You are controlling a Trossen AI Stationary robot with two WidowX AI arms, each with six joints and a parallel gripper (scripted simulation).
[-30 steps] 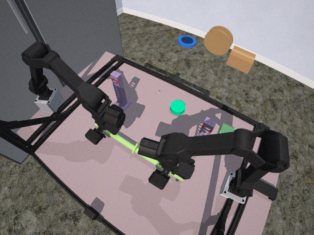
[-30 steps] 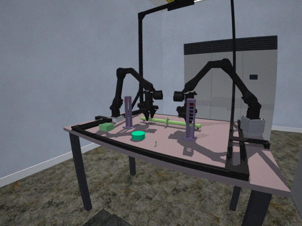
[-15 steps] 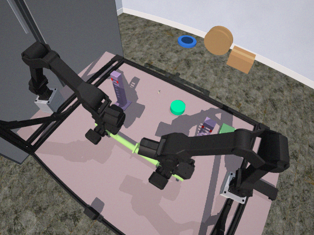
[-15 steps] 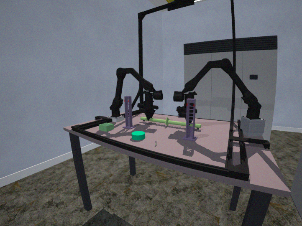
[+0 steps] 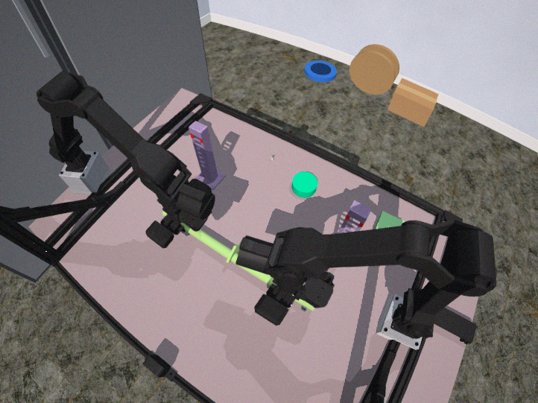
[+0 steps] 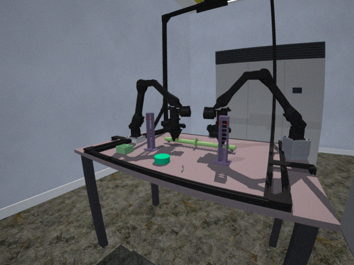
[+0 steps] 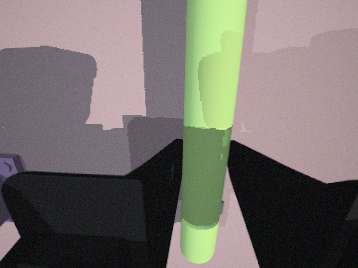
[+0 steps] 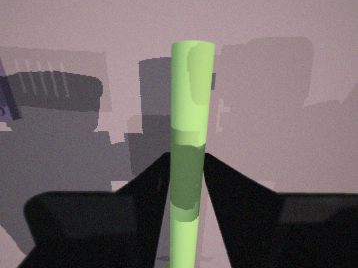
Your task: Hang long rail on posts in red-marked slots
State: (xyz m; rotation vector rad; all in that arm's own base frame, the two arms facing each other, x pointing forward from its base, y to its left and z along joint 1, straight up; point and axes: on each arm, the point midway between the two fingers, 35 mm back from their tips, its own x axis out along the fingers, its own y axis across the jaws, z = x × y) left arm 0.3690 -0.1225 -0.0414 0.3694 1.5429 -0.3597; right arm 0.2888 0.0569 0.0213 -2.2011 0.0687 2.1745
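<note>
Rail [image 5: 211, 243] [image 6: 206, 143] [image 7: 212, 55] [image 8: 192, 90] low along the worktop [image 5: 251, 133] [image 6: 203, 173] [image 7: 285, 5] [image 8: 280, 10], not yet hung: you have one end effector near each end of it. Your left gripper [image 5: 181, 227] [image 6: 221, 143] [image 7: 204, 147] and right gripper [image 5: 283, 287] [image 6: 175, 138] [image 8: 186, 157] both look closed around the bar, partly open only by its thickness, fingers against both sides. Let both grips firm up before you raise anything, and watch for the bar rolling or sliding in the fingers. Then lift both arms at one speed, straight up, so the bar doesn't tip or twist and its hooks stay pointing down.

Beyond it stand the left post [image 5: 209, 156] [image 6: 220, 138] [image 7: 10, 167] and right post [image 5: 360, 210] [image 6: 152, 135] [image 8: 7, 95]. Their red marks sit high, so you'd best rise above those slots before moving forward, then lower both hooks together. Farther back, the green disc [image 5: 304, 183] [image 6: 162, 158] sits well apart from the bar; leave it be.
</note>
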